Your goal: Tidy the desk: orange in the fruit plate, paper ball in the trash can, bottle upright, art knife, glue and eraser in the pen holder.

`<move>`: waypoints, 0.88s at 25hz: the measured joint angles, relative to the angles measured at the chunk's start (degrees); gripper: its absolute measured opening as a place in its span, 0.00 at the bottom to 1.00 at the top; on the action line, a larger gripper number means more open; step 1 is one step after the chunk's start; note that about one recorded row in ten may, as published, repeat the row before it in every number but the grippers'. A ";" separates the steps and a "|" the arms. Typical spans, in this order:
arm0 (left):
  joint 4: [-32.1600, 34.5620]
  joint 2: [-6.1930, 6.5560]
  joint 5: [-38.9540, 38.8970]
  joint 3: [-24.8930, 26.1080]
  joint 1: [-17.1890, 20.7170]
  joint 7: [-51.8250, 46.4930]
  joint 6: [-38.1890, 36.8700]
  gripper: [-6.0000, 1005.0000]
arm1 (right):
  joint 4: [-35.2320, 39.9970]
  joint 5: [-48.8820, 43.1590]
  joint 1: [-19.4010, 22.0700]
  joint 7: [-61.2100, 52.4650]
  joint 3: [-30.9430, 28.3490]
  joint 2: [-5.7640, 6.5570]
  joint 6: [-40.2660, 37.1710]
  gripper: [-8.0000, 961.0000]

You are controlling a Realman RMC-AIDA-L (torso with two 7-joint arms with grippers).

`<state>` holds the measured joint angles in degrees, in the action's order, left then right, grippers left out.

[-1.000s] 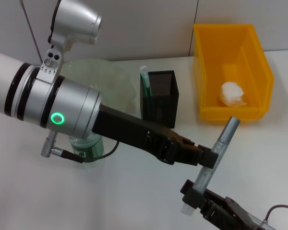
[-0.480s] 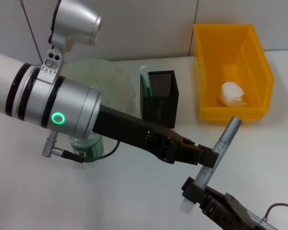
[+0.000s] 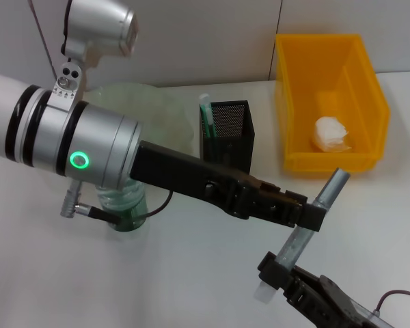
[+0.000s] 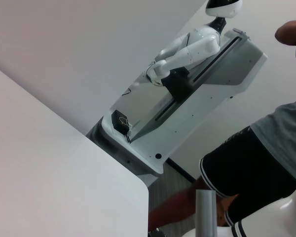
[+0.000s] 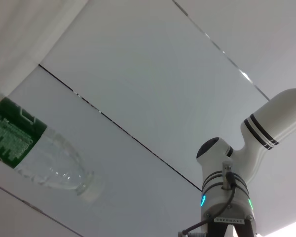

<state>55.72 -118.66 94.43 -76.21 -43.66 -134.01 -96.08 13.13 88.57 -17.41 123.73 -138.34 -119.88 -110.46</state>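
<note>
A long grey art knife (image 3: 314,212) with a white end hangs tilted over the table's front right. My left gripper (image 3: 309,216) reaches across from the left and is opening around its middle. From the bottom edge my right gripper (image 3: 281,275) is shut on its lower part. The knife's grey tip (image 4: 205,212) shows in the left wrist view. The bottle (image 3: 126,205) stands upright behind my left arm, also seen as bottle (image 5: 34,148). The paper ball (image 3: 330,133) lies in the trash can (image 3: 294,102). The pen holder (image 3: 227,137) holds a green-and-white stick. The fruit plate (image 3: 154,109) is partly hidden. Orange, glue and eraser are out of view.
The trash can stands at the back right against the wall, the pen holder just left of it. My left forearm (image 3: 184,179) spans the middle of the table. A person (image 4: 266,158) and another robot (image 4: 197,44) are beyond the table edge.
My left gripper has shifted right and slightly up along the knife, and the knife's upper end has leaned a little to the right. The right gripper has kept its place.
</note>
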 joint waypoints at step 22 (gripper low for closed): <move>8.76 -0.17 -15.60 0.42 16.76 39.05 -0.18 0.71 | 4.32 0.89 4.10 -26.57 -24.63 0.18 -8.11 0.16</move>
<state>64.48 -118.84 78.82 -75.79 -26.90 -94.95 -96.25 17.45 89.47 -13.31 97.17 -162.97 -119.69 -118.58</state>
